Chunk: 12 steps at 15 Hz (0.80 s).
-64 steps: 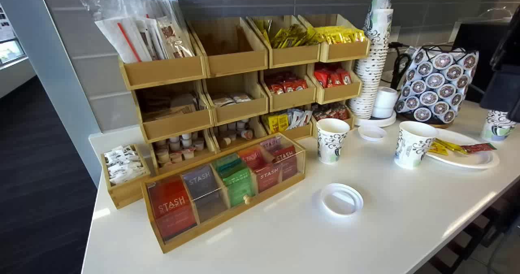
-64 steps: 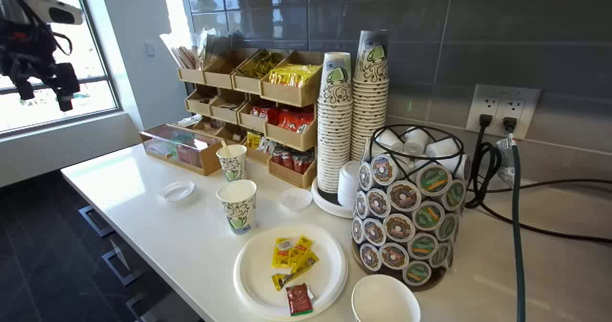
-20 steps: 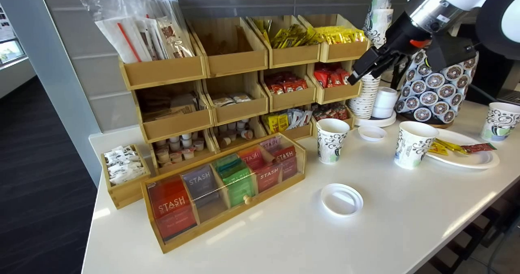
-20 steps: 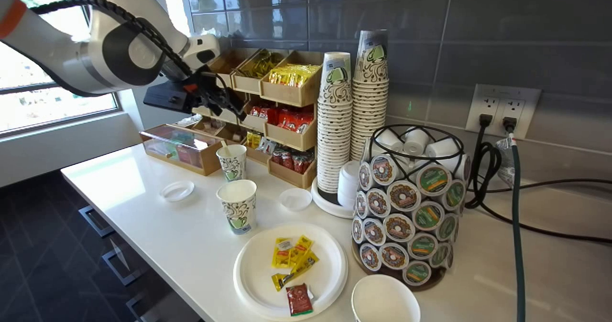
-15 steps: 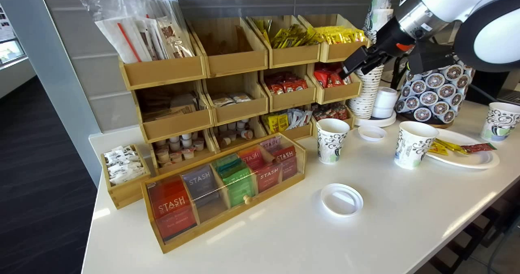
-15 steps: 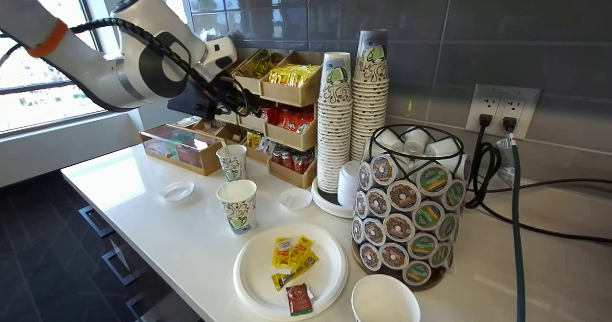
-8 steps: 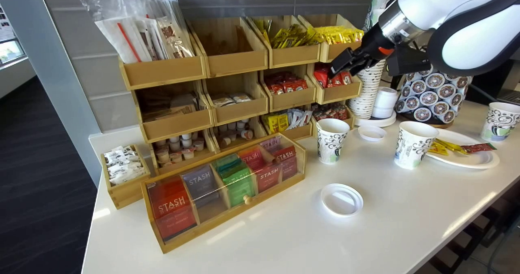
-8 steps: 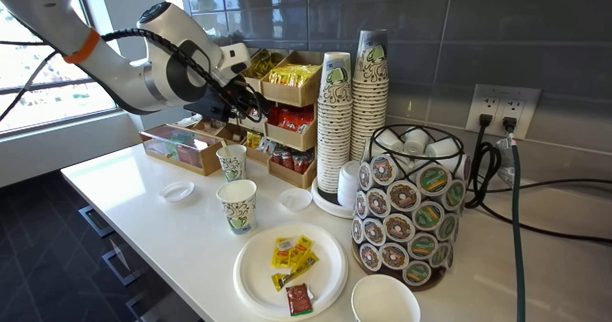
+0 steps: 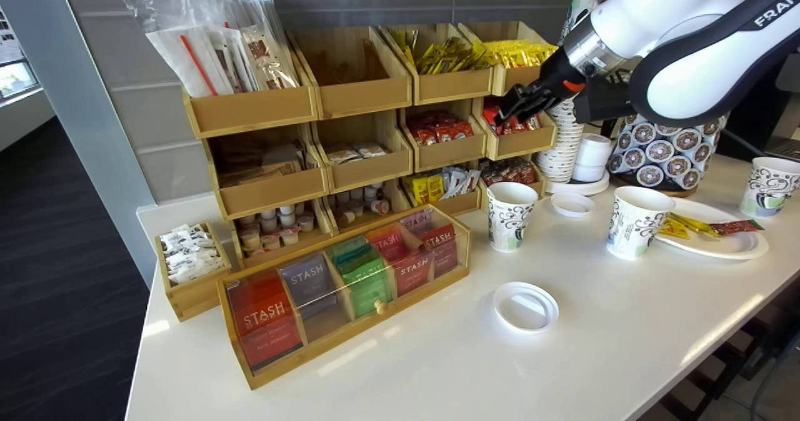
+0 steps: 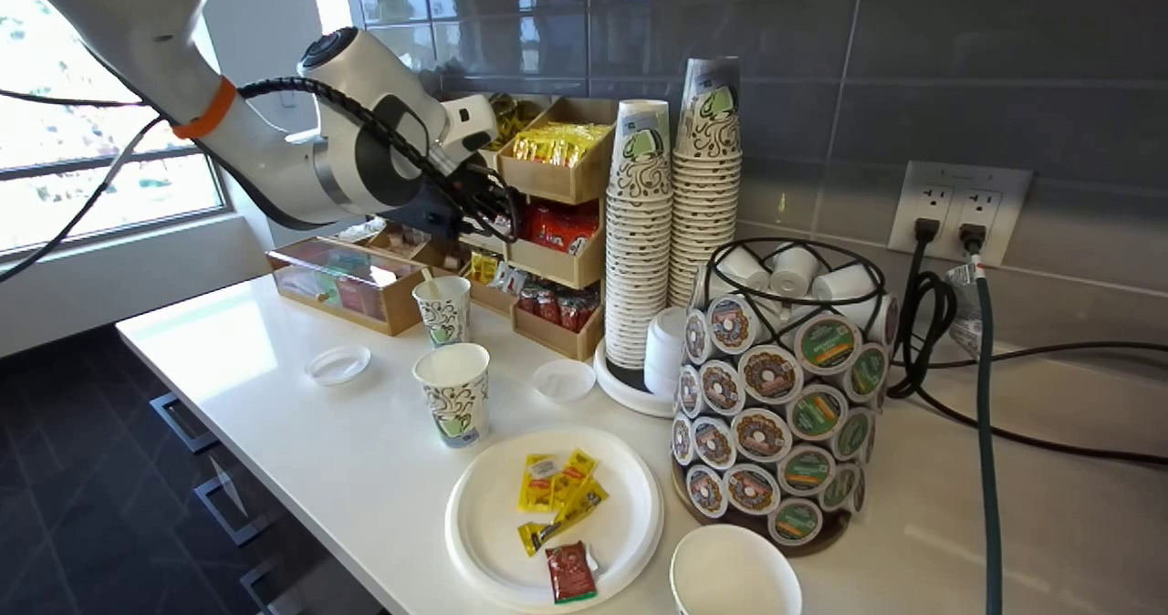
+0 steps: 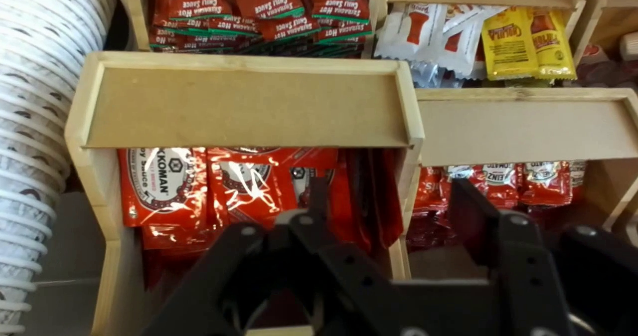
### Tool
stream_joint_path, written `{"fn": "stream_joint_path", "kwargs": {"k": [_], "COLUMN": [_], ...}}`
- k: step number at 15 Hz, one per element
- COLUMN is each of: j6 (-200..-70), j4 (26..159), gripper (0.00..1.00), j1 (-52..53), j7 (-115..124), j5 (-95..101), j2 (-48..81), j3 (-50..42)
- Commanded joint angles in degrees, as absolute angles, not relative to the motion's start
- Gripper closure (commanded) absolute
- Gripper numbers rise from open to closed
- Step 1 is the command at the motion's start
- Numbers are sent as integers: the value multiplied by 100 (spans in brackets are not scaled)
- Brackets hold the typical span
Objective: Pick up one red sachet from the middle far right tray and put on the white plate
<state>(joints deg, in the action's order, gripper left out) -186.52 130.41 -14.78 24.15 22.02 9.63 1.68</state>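
The red sachet (image 11: 164, 189) lies, not yet picked, among many alike near the back edge of the desk (image 9: 562, 371). Along that edge stands the tiered rack (image 9: 362, 96), and the arm (image 9: 625, 18) extends over the desk to its end. Just beside the rack rises a stack of cups (image 10: 639, 264); swinging wide on the way out, the arm could topple it. The white plate (image 10: 488, 524) lies by the front edge. The tray (image 9: 525, 143) sits right under a bin (image 10: 543, 180) of yellow sachets (image 10: 558, 145), so lifting straight up would likely bump that bin. A patterned cup (image 10: 453, 401) stands just beside the plate, and a low carry could knock it over. The fingers (image 11: 476, 226) are partly closed, still closing, and have hold of nothing. In the wrist view one shows over the tray and the other over the neighbouring bin (image 11: 523, 131), with the tray's side wall (image 11: 409, 186) between them; going in so, they would probably strike or pinch that wall. The red sachets look thin, slick and overlapping: two may come out together, or one slip loose.
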Motion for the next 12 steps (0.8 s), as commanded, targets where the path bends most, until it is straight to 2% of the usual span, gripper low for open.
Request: {"fn": "stream_joint_path", "kwargs": {"k": [1,2,9,12], "j6": [-18885,-18903,-19127,-19159], "j4": [12807,12766,12617,12620], "gripper": [47,43,59,62], "j1": [-929,-791,139,510], "j7": [2569,2571,2536,2517], "j5": [2233,2210,2082,2041], "j2": [1326,1384,1610,1613], "j3": [-346,-470,-1380,-1800]}}
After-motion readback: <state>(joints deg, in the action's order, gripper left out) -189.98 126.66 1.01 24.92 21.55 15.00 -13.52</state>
